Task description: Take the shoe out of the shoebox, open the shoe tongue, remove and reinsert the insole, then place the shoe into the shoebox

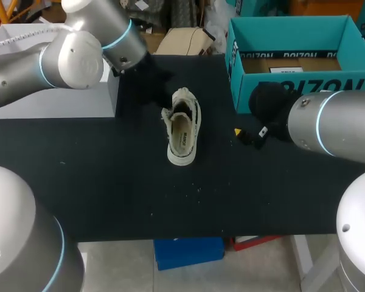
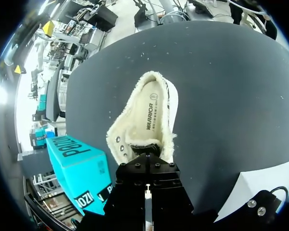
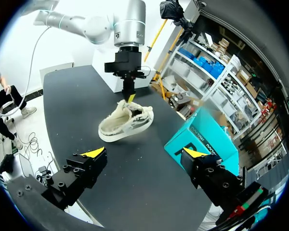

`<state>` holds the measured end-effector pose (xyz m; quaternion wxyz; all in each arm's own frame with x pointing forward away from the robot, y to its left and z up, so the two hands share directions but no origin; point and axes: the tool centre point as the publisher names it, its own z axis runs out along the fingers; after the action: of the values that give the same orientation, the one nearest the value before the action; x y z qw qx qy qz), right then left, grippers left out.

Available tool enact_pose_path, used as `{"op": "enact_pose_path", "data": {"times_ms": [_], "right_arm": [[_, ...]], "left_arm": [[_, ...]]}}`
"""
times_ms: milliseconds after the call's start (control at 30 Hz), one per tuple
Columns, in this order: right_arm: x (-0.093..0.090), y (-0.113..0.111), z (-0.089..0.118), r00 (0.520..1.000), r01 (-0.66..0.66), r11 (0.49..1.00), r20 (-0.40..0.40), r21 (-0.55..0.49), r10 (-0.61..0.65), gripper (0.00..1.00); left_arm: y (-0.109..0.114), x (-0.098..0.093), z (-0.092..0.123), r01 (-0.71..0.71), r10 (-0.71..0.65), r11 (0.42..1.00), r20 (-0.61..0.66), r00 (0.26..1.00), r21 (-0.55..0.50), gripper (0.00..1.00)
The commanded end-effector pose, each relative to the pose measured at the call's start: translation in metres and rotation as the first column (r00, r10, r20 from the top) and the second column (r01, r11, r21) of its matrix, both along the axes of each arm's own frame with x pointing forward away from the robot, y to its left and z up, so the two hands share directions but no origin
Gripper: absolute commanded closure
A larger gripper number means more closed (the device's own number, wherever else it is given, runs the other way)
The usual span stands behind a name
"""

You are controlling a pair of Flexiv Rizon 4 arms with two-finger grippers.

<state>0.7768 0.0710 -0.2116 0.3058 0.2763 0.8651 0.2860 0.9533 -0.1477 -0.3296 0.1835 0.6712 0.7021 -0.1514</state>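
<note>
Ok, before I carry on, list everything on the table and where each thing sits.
shoe: one, cream with dark trim, mid-table, outside the shoebox
insole: one, cream, inside the shoe
shoebox: one, teal, open, far right of the table
white block: one, far left of the table
table: one, black
left gripper: yellow-tipped, apparently shut on the shoe's tongue end
right gripper: yellow-tipped, open, above the table between shoe and shoebox
</note>
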Motion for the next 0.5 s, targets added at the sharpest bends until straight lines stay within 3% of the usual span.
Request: {"op": "enact_pose_path", "data": {"times_ms": [33, 300, 500], "right_arm": [[0.0, 0.0, -0.001, 1.0, 0.001, 1.0, 0.001, 0.001, -0.001, 0.0], [0.0, 0.0, -0.001, 1.0, 0.001, 1.0, 0.001, 0.001, -0.001, 0.0], [0.0, 0.0, -0.001, 1.0, 0.001, 1.0, 0.001, 0.001, -0.001, 0.0]], "left_arm": [[-0.003, 0.008, -0.005, -0.006, 0.006, 1.0, -0.008, 1.0, 0.01, 1.0], [-0.023, 0.021, -0.02, 0.012, -0.012, 1.0, -0.023, 1.0, 0.015, 1.0], [-0.036, 0.013, -0.029, 0.048, -0.047, 0.998, -0.041, 0.998, 0.027, 1.0]]}}
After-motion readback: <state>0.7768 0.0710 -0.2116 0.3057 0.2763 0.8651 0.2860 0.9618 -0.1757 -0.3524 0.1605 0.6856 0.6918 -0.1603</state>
